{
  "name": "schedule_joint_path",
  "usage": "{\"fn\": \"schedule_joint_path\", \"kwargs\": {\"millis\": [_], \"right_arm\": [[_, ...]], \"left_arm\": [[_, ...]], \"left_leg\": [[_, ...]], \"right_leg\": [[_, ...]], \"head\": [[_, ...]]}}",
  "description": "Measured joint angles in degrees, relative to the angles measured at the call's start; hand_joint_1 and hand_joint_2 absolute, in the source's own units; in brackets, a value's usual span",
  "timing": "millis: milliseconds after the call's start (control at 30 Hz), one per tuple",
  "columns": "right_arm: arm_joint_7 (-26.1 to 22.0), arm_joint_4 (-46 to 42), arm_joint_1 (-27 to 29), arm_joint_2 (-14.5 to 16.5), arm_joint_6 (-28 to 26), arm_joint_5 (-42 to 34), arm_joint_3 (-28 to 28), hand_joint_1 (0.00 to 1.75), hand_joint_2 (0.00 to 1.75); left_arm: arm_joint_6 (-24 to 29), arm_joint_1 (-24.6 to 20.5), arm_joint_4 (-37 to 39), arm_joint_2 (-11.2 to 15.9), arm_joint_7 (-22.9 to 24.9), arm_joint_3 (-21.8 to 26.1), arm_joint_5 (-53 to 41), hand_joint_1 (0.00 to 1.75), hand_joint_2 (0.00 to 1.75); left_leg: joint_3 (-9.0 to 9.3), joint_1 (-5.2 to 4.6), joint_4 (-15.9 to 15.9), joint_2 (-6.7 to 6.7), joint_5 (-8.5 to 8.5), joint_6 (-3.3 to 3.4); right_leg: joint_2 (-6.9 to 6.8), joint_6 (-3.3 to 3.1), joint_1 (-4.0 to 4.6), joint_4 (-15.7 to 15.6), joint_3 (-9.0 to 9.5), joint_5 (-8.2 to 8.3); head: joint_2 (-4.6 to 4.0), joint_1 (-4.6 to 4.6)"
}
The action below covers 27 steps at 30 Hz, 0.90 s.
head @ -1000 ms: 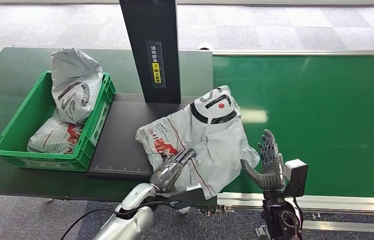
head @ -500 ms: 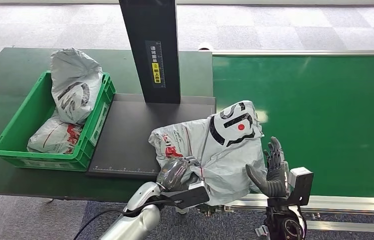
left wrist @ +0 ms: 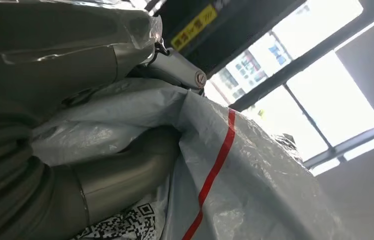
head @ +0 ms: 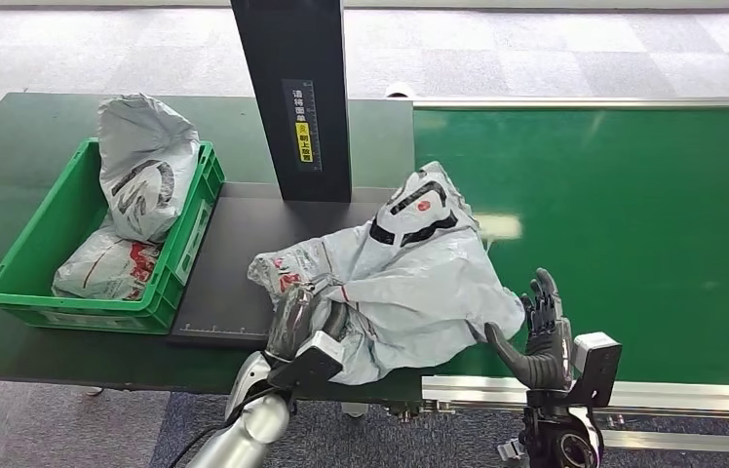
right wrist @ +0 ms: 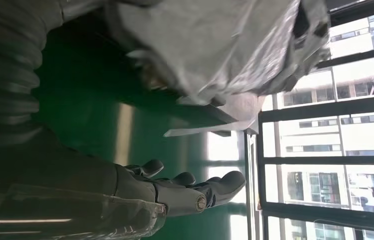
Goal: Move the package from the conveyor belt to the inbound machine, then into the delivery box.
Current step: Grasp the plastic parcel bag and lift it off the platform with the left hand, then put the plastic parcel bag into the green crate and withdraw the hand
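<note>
Pkg (head: pixel 409 278) — grey poly mailer w/ red stripe + black/red logo — hangs crumpled from the left hand above the seam: front-left part over the black plate of the inbound machine (head: pixel 244 263), rest over the near-left corner of the green conveyor belt (head: pixel 633 214). Logo end points up toward the machine's black upright column (head: pixel 292 97).

Left hand (head: pixel 300 317) grips the pkg at its near-left edge; fingers (left wrist: pixel 120 55) closed into the plastic, film bunched around them in the left wrist view, QR label visible next to the thumb. Right hand (head: pixel 536 331) holds nothing — fingers (right wrist: pixel 210 192) apart and extended, palm facing the pkg, just beside its right edge over the belt. Not touching as far as head view shows.

Delivery box (head: pixel 39 244) = green crate on the dark table left of the machine plate. Already has two grey bags in it: one upright (head: pixel 141 166) against the far right wall, one flat (head: pixel 107 268) below it.

Yellow label (head: pixel 305 141) on column face, text too small to read.
</note>
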Motion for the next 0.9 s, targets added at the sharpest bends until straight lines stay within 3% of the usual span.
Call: {"fn": "schedule_joint_path", "kwargs": {"millis": [167,433,733,900], "right_arm": [[-0.29,-0.64,1.20,-0.31,-0.49,-0.69,-0.12,0.00,1.75],[-0.68,-1.60,2.20,-0.56,-0.94,-1.37,-0.19,0.00,1.75],[-0.70,-3.56,3.76,-0.57,-1.19,-1.61,-0.26,0.00,1.75],[-0.57,-3.87,4.12,-0.57,-1.30,-1.61,-0.29,0.00,1.75]], "left_arm": [[8.91,2.47,-9.10,1.07,-5.58,1.52,3.87,1.75,1.75],[17.13,4.17,-19.36,3.31,-6.46,2.78,5.53,1.75,1.75],[18.10,4.50,-28.53,3.25,-6.60,11.59,-2.04,1.75,1.75],[18.10,2.44,-29.42,1.06,-6.60,20.95,-6.83,1.72,1.75]], "left_leg": [[-0.01,0.00,0.00,0.00,0.00,0.00],[0.00,0.00,0.00,0.02,0.00,0.00],[0.01,0.01,-0.01,0.02,0.00,0.00],[0.03,0.00,-0.01,0.03,0.01,0.00]], "right_leg": [[0.00,0.00,0.00,0.00,0.00,-0.01],[0.00,0.00,0.00,0.00,0.01,0.00],[0.01,-0.03,0.01,0.00,0.02,-0.03],[0.02,-0.04,0.01,0.00,0.02,-0.02]], "head": [[0.00,-0.01],[0.01,0.00],[0.00,0.01],[0.00,0.01]]}}
